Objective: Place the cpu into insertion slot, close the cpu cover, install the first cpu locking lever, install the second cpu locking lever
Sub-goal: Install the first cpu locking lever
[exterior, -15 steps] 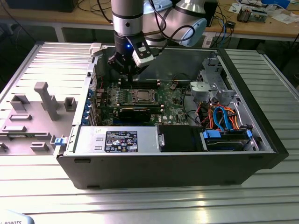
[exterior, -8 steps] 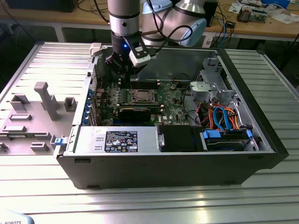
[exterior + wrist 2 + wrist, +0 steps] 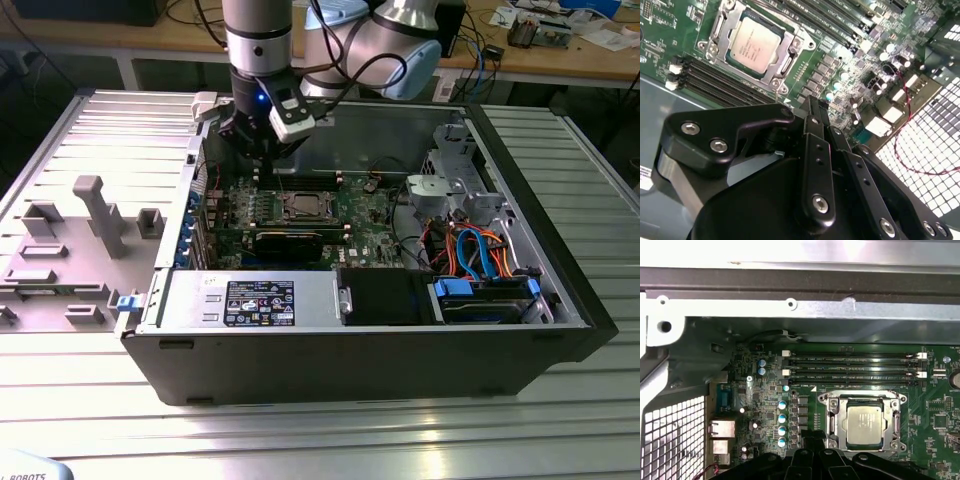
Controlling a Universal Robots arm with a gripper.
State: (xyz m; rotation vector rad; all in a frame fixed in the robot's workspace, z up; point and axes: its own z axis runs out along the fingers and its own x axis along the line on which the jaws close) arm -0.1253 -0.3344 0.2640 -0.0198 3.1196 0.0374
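On the exterior view's left, a grey plastic fixture (image 3: 95, 215) stood on the ribbed metal table (image 3: 330, 440), just beside the open computer case (image 3: 350, 365). Over the left rear part of the case the arm (image 3: 255, 40) reached down from above. Its gripper (image 3: 265, 160) hung above the green board (image 3: 365, 215), and we could not see it touching anything. In both wrist views the gripper (image 3: 812, 102) (image 3: 812, 440) was closed. Its black fingers (image 3: 816, 145) lay against each other, and we saw nothing between them.

A little to the right of the gripper, near the middle of the board, the chip (image 3: 303, 205) (image 3: 754, 44) (image 3: 864, 426) sat flat in the socket (image 3: 844, 415). The cover (image 3: 832, 425) (image 3: 747, 75) lay down around it, so that the silver-grey top showed through the square opening. In the first wrist view, long black memory slots (image 3: 855, 367) ran just beside the socket, between it and the wall of the case. In the exterior view, the graphics card (image 3: 290, 240) lay near the socket, on the side closer to the camera.

Farther to the exterior view's right, blue and orange cables (image 3: 480, 260) were bundled in the corner of the case, well apart from the gripper.
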